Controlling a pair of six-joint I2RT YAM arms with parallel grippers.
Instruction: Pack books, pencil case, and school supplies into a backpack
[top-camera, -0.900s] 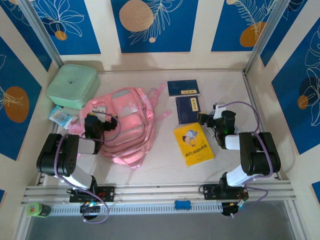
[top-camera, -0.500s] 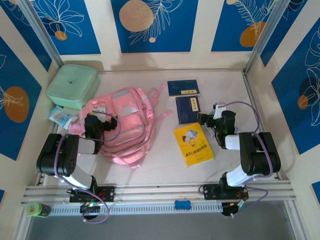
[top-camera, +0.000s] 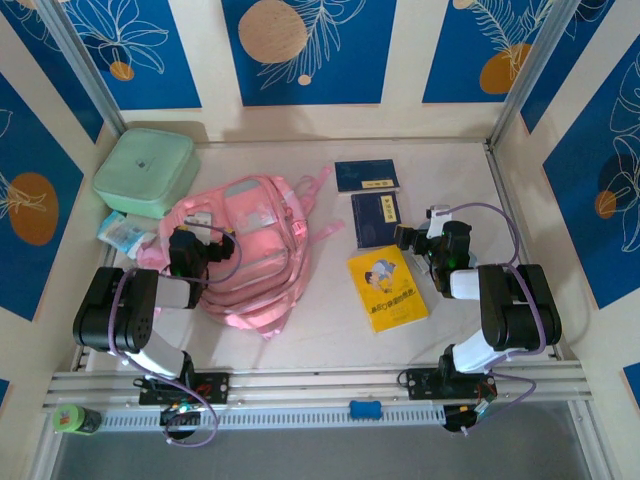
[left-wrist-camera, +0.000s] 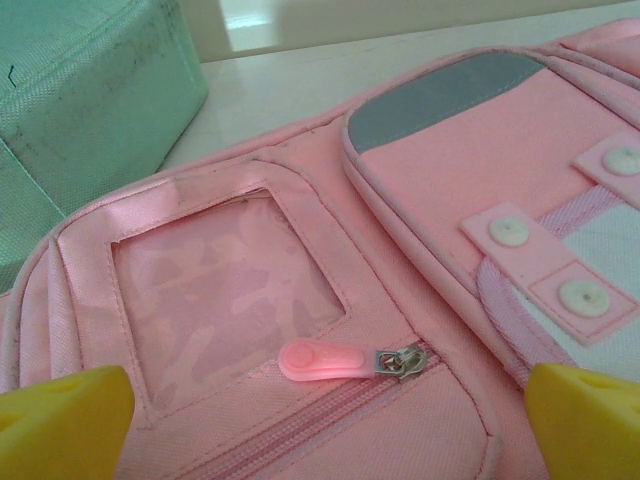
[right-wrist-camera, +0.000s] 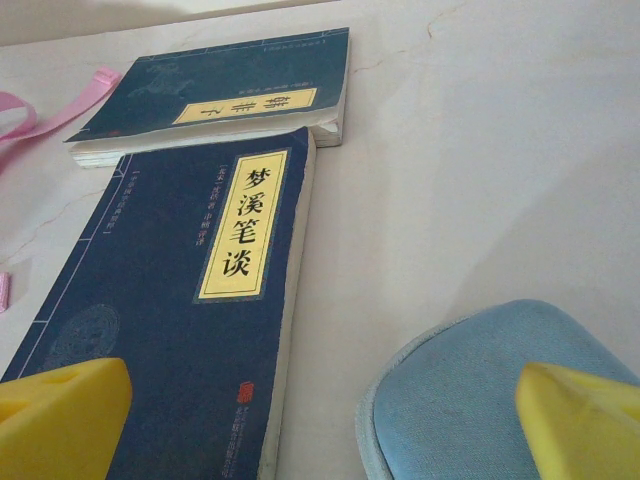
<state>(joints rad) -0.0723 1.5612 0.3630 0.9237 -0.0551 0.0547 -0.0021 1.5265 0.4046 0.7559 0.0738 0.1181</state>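
The left fingers (left-wrist-camera: 60, 425) are yellow; between them the backpack (left-wrist-camera: 440, 170) is pink with a grey patch. The right fingers (right-wrist-camera: 60, 415) are yellow too; between them, navy books (right-wrist-camera: 150, 300) with pale-yellow labels.

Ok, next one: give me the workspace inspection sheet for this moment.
Surface: pale table, no spills seen.
Job's things: pink backpack lying flat, pocket zipper looks shut; far navy book, near navy book and yellow book flat to its right, unpacked; blue pouch, perhaps the pencil case, beside the near navy book.
Clutter: mint-green box far left, small packet in front of it.
Hands: left hand open over the backpack; right hand open over the blue pouch; both empty.
Cables: purple cables looped along both arms, no snag seen.
Surroundings: blue-and-cream leaf-print panels on three sides.
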